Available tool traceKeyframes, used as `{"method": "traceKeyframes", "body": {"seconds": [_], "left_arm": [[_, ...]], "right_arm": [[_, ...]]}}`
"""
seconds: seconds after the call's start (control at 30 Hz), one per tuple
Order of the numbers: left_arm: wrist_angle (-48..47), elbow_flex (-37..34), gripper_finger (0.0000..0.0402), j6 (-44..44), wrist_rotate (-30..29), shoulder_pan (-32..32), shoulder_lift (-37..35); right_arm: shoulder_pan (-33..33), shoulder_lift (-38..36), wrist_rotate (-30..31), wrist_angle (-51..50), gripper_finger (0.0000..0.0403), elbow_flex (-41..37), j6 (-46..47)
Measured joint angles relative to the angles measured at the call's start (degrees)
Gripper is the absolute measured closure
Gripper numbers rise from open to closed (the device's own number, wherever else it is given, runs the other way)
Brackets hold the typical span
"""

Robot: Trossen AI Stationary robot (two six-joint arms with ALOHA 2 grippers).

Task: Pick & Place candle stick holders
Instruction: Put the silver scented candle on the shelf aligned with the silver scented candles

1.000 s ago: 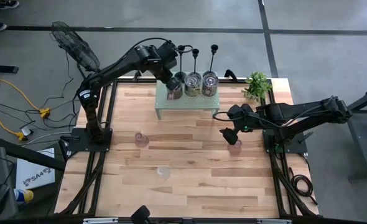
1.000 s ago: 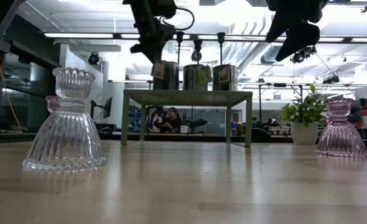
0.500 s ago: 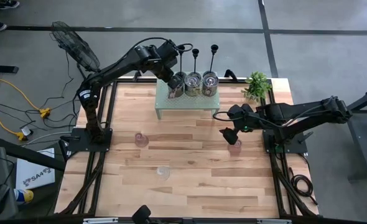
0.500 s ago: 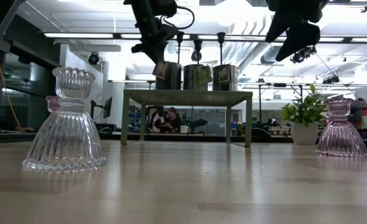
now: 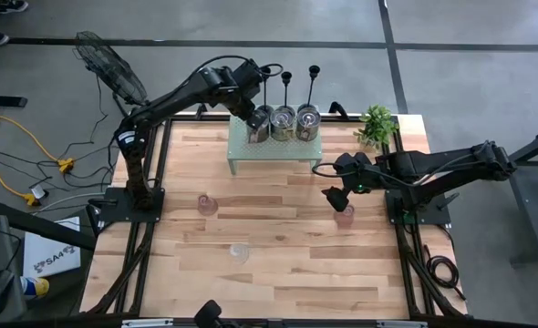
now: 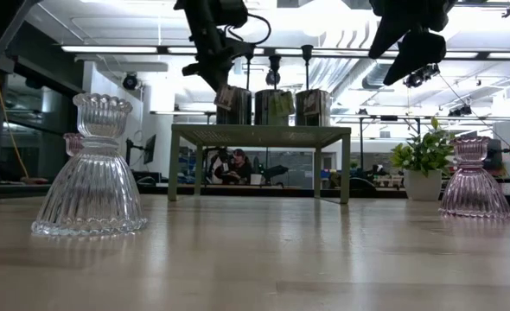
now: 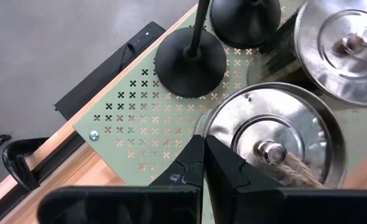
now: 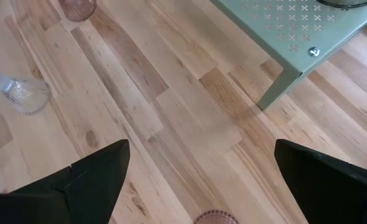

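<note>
My right claw [image 5: 336,198] hangs open over a pink glass holder [image 5: 344,215], near the shelf [image 5: 274,149].
I judge it light, slippery and fragile: grip the narrow neck; left claw [image 7: 203,163] closed on a jar's rim.

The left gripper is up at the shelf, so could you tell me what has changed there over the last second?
Holding the leftmost silvery jar by its rim, the shut left gripper eased it slightly rightward on the green shelf. The open right gripper stayed above the pink glass holder.

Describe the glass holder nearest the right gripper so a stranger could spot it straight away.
Start at the pale green shelf at the table's back, then go toward the right arm, whose open right gripper hangs over the wood. Just beside it stands a small pink glass holder. The other pink one sits near the left edge, and the clear one nearer the front.
</note>
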Motion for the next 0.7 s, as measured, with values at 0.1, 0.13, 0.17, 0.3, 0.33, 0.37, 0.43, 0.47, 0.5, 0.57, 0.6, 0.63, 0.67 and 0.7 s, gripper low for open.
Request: {"method": "traceKeyframes", "body": {"seconds": [0.1, 0.13, 0.17, 0.3, 0.33, 0.37, 0.43, 0.47, 0.5, 0.57, 0.6, 0.63, 0.67, 0.7], "left_arm": [[-0.13, 0.02, 0.0401, 0.0, -0.31, 0.04, 0.1], [-0.02, 0.02, 0.0401, 0.12, -0.44, 0.01, 0.16], [0.35, 0.02, 0.0401, 0.13, -0.7, -0.14, 0.29], [0.22, 0.04, 0.0401, -0.04, -1.95, -0.33, 0.39], [0.18, 0.04, 0.0401, -0.04, -1.97, -0.32, 0.39], [0.18, 0.04, 0.0401, -0.05, -1.95, -0.31, 0.39], [0.19, 0.04, 0.0401, -0.05, -1.91, -0.31, 0.39], [0.16, 0.04, 0.0401, -0.04, -1.91, -0.31, 0.39], [0.14, 0.04, 0.0401, -0.04, -1.88, -0.31, 0.39], [0.09, 0.04, 0.0398, -0.04, -1.76, -0.31, 0.39], [0.04, 0.04, 0.0395, -0.04, -1.69, -0.31, 0.39], [-0.03, 0.04, 0.0391, -0.04, -1.67, -0.31, 0.39], [-0.19, 0.04, 0.0386, -0.04, -1.67, -0.31, 0.39], [-0.3, 0.04, 0.038, -0.04, -1.67, -0.31, 0.41]], "right_arm": [[0.0, 0.0, -0.11, -0.06, 0.0011, 0.0, 0.53], [-0.01, 0.0, -0.21, -0.1, 0.0011, 0.0, 0.57], [-0.01, 0.0, -0.25, -0.16, 0.0011, 0.0, 0.58], [-0.02, 0.0, -0.37, -0.2, 0.0011, 0.0, 0.58], [0.0, 0.0, -0.37, -0.2, 0.0011, 0.0, 0.58], [0.0, 0.0, -0.37, -0.21, 0.0011, 0.0, 0.58], [-0.01, 0.0, -0.37, -0.22, 0.0011, 0.0, 0.58], [-0.02, 0.0, -0.37, -0.22, 0.0011, 0.0, 0.58], [-0.02, 0.0, -0.38, -0.23, 0.0011, 0.0, 0.58], [-0.01, 0.0, -0.39, -0.24, 0.0011, 0.0, 0.58], [-0.02, 0.0, -0.39, -0.24, 0.0011, 0.0, 0.58], [0.0, 0.0, -0.39, -0.26, 0.0011, 0.0, 0.58], [-0.01, 0.0, -0.39, -0.26, 0.0011, 0.0, 0.58], [-0.02, 0.0, -0.39, -0.26, 0.0011, 0.0, 0.58]]}}
